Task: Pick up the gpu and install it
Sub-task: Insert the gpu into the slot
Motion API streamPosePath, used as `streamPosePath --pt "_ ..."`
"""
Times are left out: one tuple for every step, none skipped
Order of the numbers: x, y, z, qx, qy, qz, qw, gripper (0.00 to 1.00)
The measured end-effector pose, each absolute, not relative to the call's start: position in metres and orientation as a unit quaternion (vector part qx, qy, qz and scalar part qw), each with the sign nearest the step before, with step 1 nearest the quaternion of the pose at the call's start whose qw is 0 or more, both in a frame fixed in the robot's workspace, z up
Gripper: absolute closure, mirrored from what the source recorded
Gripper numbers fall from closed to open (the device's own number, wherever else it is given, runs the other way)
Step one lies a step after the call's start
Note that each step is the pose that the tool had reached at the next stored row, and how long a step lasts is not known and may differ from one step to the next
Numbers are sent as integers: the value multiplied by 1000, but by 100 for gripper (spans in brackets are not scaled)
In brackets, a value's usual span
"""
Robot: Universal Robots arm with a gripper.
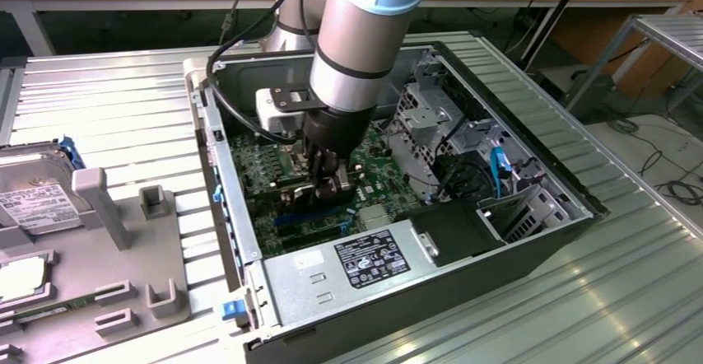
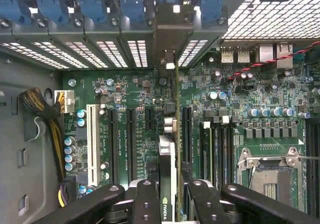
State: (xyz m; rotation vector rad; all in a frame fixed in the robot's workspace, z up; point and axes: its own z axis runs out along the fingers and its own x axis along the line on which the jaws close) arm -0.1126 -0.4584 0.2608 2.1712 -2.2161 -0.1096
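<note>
I'm in the install step: the gripper (image 2: 167, 194) is clamped on the gpu (image 2: 167, 154), fingers pressed against its two faces, and the card hangs edge-down inside the open computer case (image 1: 528, 146), low over the motherboard (image 2: 135, 99). In the exterior view the arm reaches down into the case at the centre of the frame, with the card at its tip over the green board. In the wrist view the gpu sits at centre bottom, seen edge-on as a thin strip running straight up the frame, so its long axis lies parallel to the expansion slots (image 2: 114, 139) on either side of it. Its far end points at the rear bracket openings (image 2: 167, 44) at top centre, where a metal piece lines up with one bay; I judge that to be the card's bracket, though I can't be sure. I can't tell whether the card edge is seated in a slot yet. My judgement is that the next move calls for a straight, even press downward, keeping the card upright and its edge aligned with the slot beneath.
</note>
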Motion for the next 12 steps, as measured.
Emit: streamPosePath --pt "-113 -458 261 699 -714 -35 19 73" --pt "-113 -458 260 699 -714 -35 19 73" --pt "-113 -458 260 699 -714 -35 19 73" --pt "-113 -458 259 699 -714 -35 19 73" --pt "-113 -458 259 699 -714 -35 19 73" --pt "-113 -458 259 699 -714 -35 19 73" --pt "-113 -458 259 699 -714 -35 19 73" --pt "-113 -458 259 699 -714 -35 19 73" --pt "-113 -458 259 699 -714 -35 19 73" --pt "-113 -458 259 699 -714 -35 19 73" --pt "-113 -458 259 699 -714 -35 19 73" --pt "-113 -458 259 699 -714 -35 19 73"
